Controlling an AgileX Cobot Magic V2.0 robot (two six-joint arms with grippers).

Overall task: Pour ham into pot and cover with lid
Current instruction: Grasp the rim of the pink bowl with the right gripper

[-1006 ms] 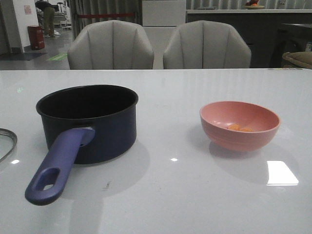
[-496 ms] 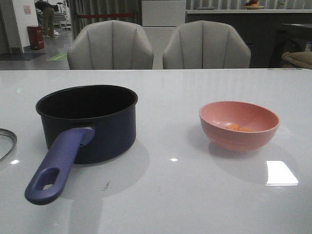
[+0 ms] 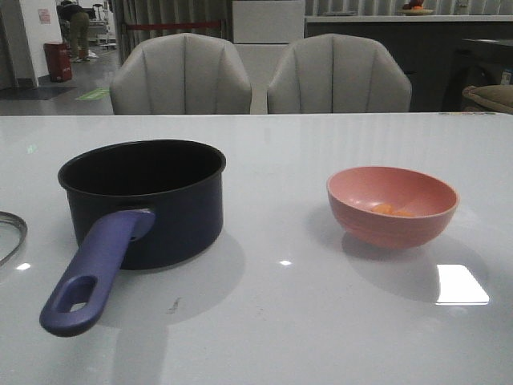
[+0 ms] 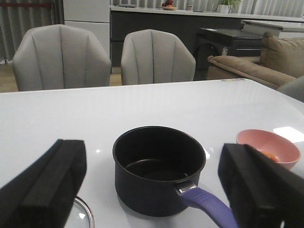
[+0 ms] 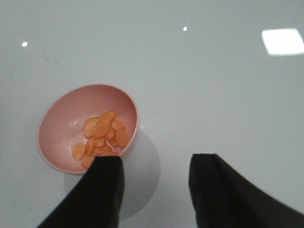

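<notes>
The navy saucepan [image 3: 144, 200] stood left on the white table [image 3: 280, 329], its handle pointing toward 7 o'clock, and the glass lid [image 3: 10, 235] lay at the left edge. At 3 o'clock, well apart across bare tabletop, the pink bowl [image 3: 393, 205] held the ham slices [image 5: 101, 137]. The left gripper [image 4: 152, 190] gaped wide before the saucepan; the right gripper [image 5: 154, 185] hung beside the bowl with jaws parted, holding nothing.

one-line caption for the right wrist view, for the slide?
Open right claw above the white table, beside the pink bowl holding the ham.

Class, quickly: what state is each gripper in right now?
Left gripper: open, holding nothing.
Right gripper: open, holding nothing, above the table beside the pink bowl.
</notes>
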